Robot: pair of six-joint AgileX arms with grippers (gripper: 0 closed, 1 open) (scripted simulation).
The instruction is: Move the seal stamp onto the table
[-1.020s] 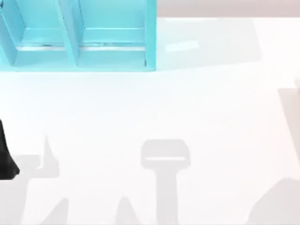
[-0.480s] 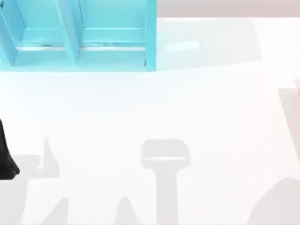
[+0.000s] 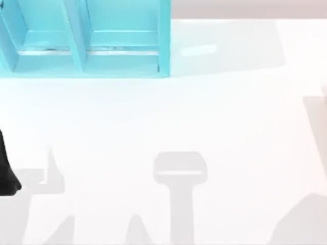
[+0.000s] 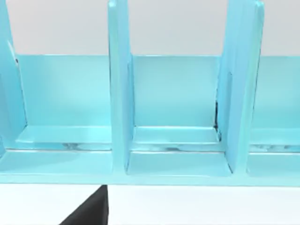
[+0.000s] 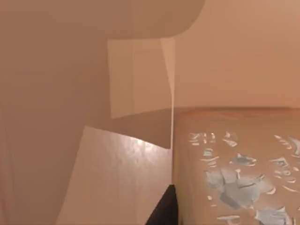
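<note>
At the top view's far left edge: my left arm, dark, over the tabletop; end effector state I cannot tell.
Shelf: turquoise shelf unit on tabletop, upper left.
Seal stamp: tan-brown surface with pale mark close before my right wrist camera; right end effector state I cannot tell.

Turquoise shelf unit with open compartments, upright dividers

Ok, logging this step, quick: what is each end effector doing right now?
Left end effector: at the table's left edge, cannot be told.
Right end effector: close against the seal stamp, cannot be told.
</note>
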